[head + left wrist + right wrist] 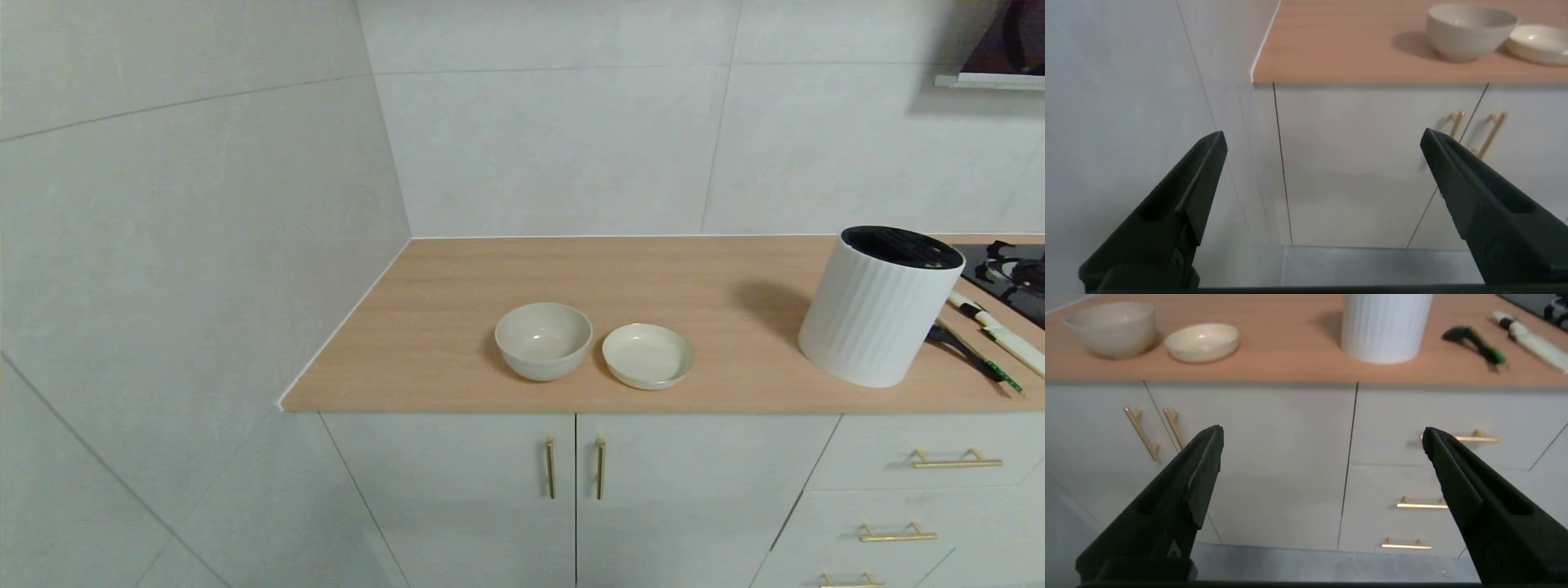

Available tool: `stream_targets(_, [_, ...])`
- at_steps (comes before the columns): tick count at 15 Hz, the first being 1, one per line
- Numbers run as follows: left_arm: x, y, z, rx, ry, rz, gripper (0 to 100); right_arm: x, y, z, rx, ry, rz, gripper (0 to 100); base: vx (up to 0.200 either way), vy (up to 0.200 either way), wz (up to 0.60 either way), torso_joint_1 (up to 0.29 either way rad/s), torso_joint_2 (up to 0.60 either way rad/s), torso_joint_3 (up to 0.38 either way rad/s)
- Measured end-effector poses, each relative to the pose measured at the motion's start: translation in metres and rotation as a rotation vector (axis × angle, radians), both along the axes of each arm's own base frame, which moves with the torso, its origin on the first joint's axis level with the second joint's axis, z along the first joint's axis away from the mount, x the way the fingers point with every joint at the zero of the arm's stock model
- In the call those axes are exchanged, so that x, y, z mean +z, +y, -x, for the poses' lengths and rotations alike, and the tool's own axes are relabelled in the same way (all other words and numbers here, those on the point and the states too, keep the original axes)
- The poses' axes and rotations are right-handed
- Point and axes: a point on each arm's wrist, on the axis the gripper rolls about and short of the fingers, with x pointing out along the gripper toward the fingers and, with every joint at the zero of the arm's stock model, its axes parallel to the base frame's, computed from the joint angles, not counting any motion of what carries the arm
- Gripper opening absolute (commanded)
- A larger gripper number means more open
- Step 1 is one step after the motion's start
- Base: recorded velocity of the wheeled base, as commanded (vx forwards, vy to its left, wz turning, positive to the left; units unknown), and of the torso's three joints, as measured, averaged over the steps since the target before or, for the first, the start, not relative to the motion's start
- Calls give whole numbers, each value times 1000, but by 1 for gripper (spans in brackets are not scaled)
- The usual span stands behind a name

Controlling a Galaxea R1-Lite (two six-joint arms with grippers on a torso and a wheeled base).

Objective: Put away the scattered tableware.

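Note:
A beige bowl [543, 340] and a shallow cream dish [647, 355] sit side by side near the front edge of the wooden counter [457, 310]. To the right of them stands a white ribbed holder with a black slotted top [882, 304], and several utensils [984, 339] lie beyond it. My left gripper [1323, 171] hangs open below counter height, in front of the cabinet, with the bowl [1471, 31] ahead and above it. At the same low height my right gripper [1323, 465] is open too, facing the drawers, with the dish [1203, 341] and holder [1386, 325] above it.
White cabinet doors with gold handles [574, 468] are under the counter, and drawers [955, 461] are to their right. A tiled wall closes the left side and back. A black hob [1008, 269] sits at the counter's far right.

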Motion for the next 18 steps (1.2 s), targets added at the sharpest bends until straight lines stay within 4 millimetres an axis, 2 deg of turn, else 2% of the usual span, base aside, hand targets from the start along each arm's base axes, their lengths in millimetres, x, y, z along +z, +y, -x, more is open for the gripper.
stream_targets(18, [0,0,0,0,0,0,100,0,0,0,0,0,0,100,0,0,0,-208,504,293])
